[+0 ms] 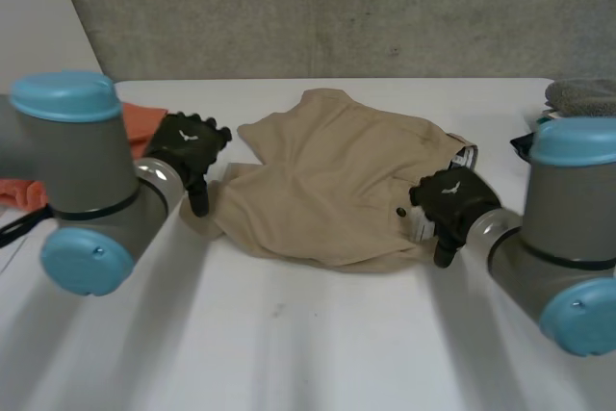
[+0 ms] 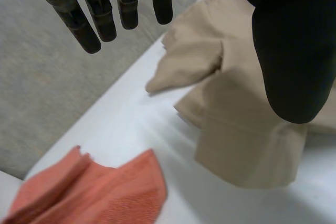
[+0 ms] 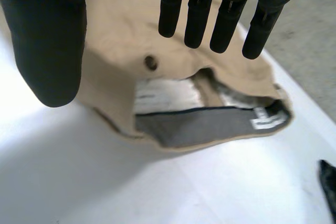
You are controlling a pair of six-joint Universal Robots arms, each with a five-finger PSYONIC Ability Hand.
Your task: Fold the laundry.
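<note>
A pair of tan shorts (image 1: pixel 337 180) lies folded and rumpled in the middle of the white table (image 1: pixel 289 334). My left hand (image 1: pixel 188 146) hovers at the leg end, open, with straight fingers (image 2: pixel 100 14) and thumb (image 2: pixel 294 51) above the tan cloth (image 2: pixel 247 135) and nothing between them. My right hand (image 1: pixel 450 197) is at the waistband end. There its thumb (image 3: pixel 50 40) and straight fingers (image 3: pixel 199 14) stand apart over the shorts' button (image 3: pixel 151 62) and the gaping waistband with its grey lining (image 3: pixel 199 127). It is open and holds nothing.
An orange cloth (image 1: pixel 142 127) lies at the table's left, close to my left hand, and appears beyond the fingertips as orange cloth (image 2: pixel 105 192). A grey item (image 1: pixel 582 95) sits at the far right edge. A grey wall (image 1: pixel 337 7) stands behind the table.
</note>
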